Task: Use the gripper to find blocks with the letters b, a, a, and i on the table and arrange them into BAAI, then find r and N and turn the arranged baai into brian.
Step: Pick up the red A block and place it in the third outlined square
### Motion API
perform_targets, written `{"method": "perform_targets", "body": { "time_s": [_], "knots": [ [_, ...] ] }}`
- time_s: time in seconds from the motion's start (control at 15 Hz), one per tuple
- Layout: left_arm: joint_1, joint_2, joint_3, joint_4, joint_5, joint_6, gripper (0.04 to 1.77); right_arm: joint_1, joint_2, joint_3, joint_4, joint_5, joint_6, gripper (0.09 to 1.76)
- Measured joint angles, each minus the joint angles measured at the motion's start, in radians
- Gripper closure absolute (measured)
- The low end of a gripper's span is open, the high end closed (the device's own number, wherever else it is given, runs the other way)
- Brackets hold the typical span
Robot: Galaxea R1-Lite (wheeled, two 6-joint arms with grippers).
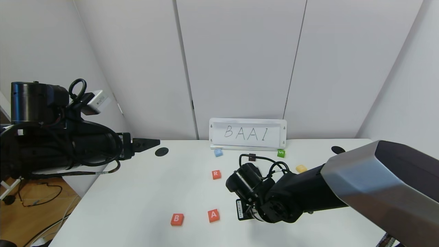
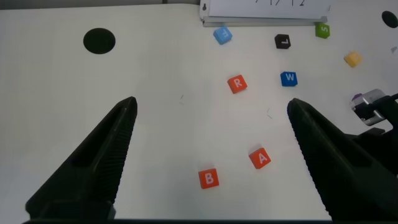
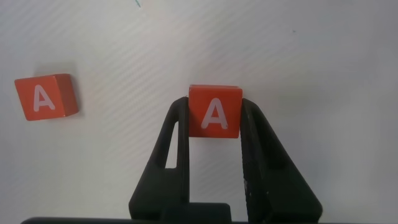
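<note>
Gripping 2nd A tile (image 3: 215, 112) in right gripper (image 3: 215, 124), beside A (image 3: 46, 96).

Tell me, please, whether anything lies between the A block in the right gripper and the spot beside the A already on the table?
Nothing visible does. The right gripper is shut on the second A block, and only bare table separates it from the first A block. The B block sits on the first A's other side.

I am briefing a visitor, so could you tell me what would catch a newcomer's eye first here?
The right gripper clamps an orange-red A tile just above the table, beside a second A. Behind, a white card reads BAAI; the left gripper hangs open at the left edge.
</note>
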Motion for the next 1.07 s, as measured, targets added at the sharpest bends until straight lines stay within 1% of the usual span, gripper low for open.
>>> {"method": "perform_targets", "body": {
  "time_s": [0.8, 1.07],
  "knots": [
    [0.000, 0.003, 0.000, 0.000, 0.000, 0.000, 0.09, -0.009, 0.039, -0.029, 0.017, 0.001, 0.020, 1.31],
    [0.000, 0.004, 0.000, 0.000, 0.000, 0.000, 0.09, 0.000, 0.041, -0.040, 0.029, 0.002, 0.035, 1.31]
  ]
}}
